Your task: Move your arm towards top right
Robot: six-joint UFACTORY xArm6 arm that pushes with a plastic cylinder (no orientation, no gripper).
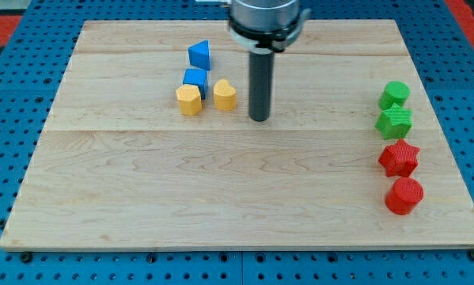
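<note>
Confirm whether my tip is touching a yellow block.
No. My tip stands apart, to the view's right of the nearer yellow block.

Stood upright as a dark rod, my tip point(259, 119) planted just to the view's right of the yellow heart block point(225, 95), not touching.

A: Any writing on the pale wooden board point(244, 198)?

B: None that can be read; its planks are plain grain.

A: The small plastic blocks, then?

B: The blue ones, the yellow ones, the green ones and the red ones carry no letters or numbers.

A: The straight dark rod, or the metal collar above it?

B: No brand or label can be made out on either.

A: And the blue perforated surface under the board?

B: Only holes, no signs
</note>
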